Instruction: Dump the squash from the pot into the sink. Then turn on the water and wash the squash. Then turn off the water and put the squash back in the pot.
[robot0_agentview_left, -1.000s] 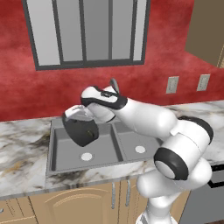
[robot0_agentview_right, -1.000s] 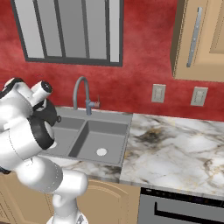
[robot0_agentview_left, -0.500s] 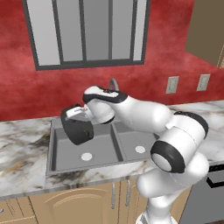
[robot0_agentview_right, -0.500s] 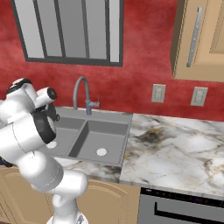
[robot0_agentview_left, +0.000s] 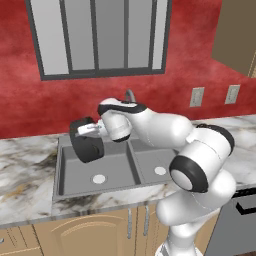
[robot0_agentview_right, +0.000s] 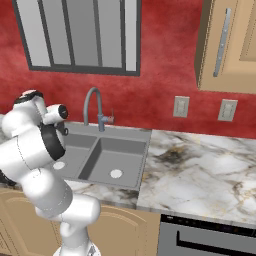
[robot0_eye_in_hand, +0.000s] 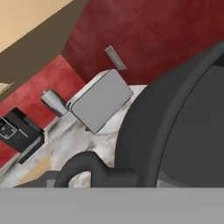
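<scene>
One pot (robot0_agentview_left: 86, 146) hangs tipped on its side above the left basin of the sink (robot0_agentview_left: 70, 177), near the sink's back left corner. The claw (robot0_agentview_left: 95, 129) pinches the pot at its upper rim. In the hand view the pot's dark wall (robot0_eye_in_hand: 175, 127) and a curved handle (robot0_eye_in_hand: 83, 168) loom close. The sink has two basins, each with one white drain (robot0_agentview_left: 99, 178), and one gooseneck faucet (robot0_agentview_right: 94, 107) at its back edge. I cannot tell where the squash is. The marble tabletop (robot0_agentview_right: 200, 170) runs to either side.

Pot (robot0_agentview_left: 86, 146) tipped on edge above sink's (robot0_agentview_left: 70, 185) left basin.
</scene>
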